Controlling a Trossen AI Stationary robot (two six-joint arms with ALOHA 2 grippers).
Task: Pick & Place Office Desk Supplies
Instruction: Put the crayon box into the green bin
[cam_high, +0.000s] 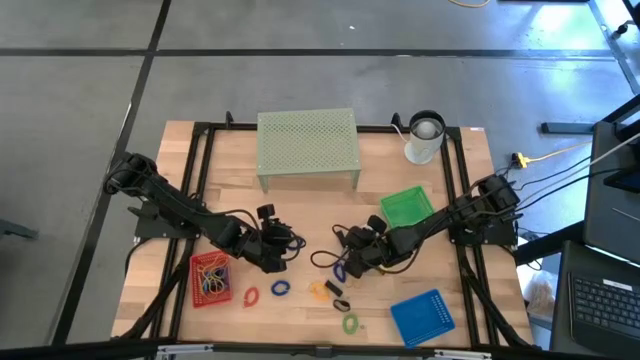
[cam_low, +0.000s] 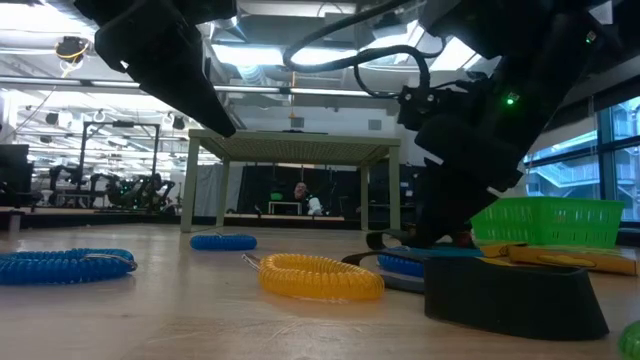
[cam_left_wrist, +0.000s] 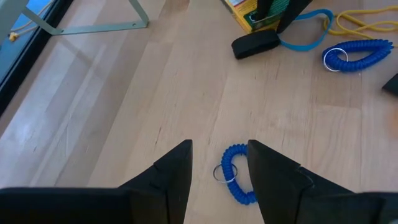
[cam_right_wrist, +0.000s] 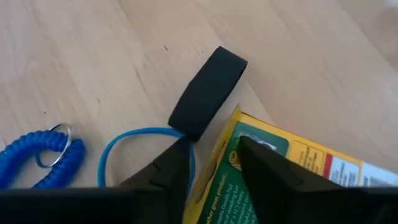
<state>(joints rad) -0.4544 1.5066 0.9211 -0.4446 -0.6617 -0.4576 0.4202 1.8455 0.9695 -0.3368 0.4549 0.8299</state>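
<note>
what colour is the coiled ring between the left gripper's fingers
Blue. The coiled ring with its small metal loop lies between the left gripper fingers; the left wrist view shows it best.

Grey concrete floor (cam_high: 90, 150) lay around the wood table (cam_high: 430, 200). Ceiling lights (cam_low: 250, 55) were on, windows (cam_low: 570, 165) sat right, a person (cam_low: 300, 192) far back.

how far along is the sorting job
Looks early. Done: the red tray already holds a heap of bands. In hand: the right gripper straddles the edge of a yellow box, not lifted; the left gripper is open over a blue coil. Left: red ring, green ring; blue tray looks empty.
</note>
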